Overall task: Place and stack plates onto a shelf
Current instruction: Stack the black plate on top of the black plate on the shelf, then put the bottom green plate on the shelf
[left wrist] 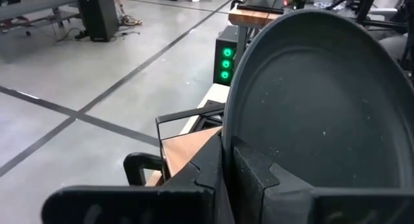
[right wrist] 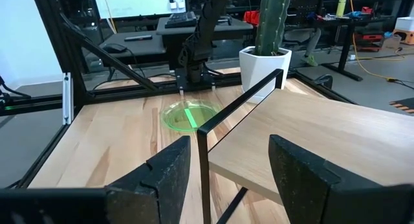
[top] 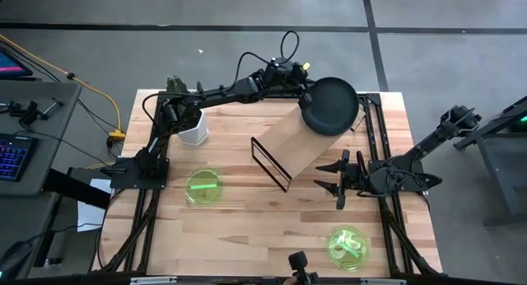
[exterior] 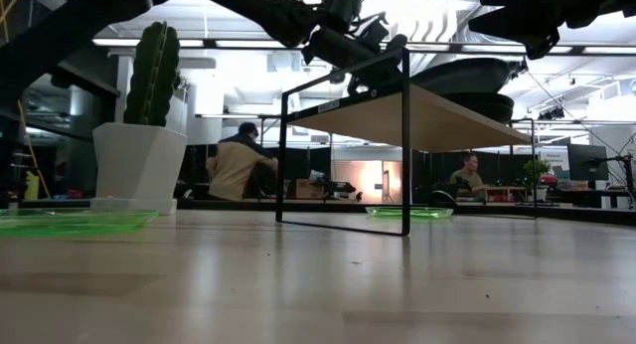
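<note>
The big wooden table (top: pixel 247 227) stands on a grey floor, and in the low view people sit at desks in the room behind it. On the left, a white pot (top: pixel 194 128) holds a green cactus (exterior: pixel 152 74). One green plate (top: pixel 203 186) lies near it. In the middle stands the shelf (top: pixel 300 141). The left gripper (top: pixel 303 94) is clenched on the rim of a dark plate (top: pixel 331 105) over the shelf's far end. The right gripper (top: pixel 337 177) waits with its fingers apart beside the shelf. Another green plate (top: pixel 347 245) lies near the front right.
</note>
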